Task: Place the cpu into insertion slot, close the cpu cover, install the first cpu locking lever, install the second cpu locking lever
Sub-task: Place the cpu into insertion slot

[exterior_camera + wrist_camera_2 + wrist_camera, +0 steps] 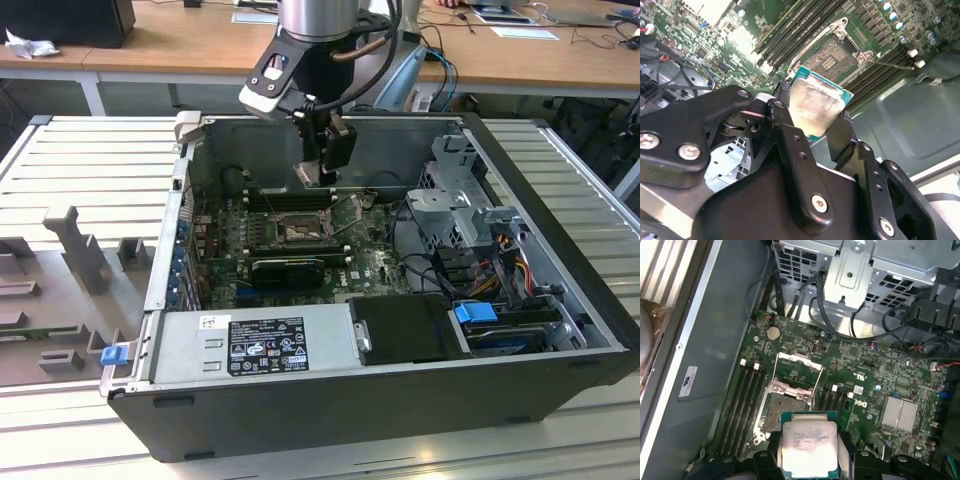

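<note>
Fingers (pixel 790 145) pinch tight on the cpu (pixel 815 105), one on each side of the chip, its pale silvery top facing both wrist views, so the gripper (pixel 322 165) is closed on it and carrying it. It hangs in the air inside the open computer case (pixel 350 420), which lies on the slatted desk (pixel 80 160), and it's up near the case's far wall. Below it on the green circuit board (pixel 865 370) waits the insertion slot (pixel 782 407), dark centre bare, nothing seated in it. Chip and slot are apart, with open air between them. The cpu cover (pixel 799 359) stands flipped up off the slot on its hinge, board showing through its square opening. A thin locking lever (pixel 892 65) juts out beside the socket, apparently unlatched. My read: we're in step one, with the chip gripped and near the slot but not yet placed, the cover unclosed and both levers undone.
</note>
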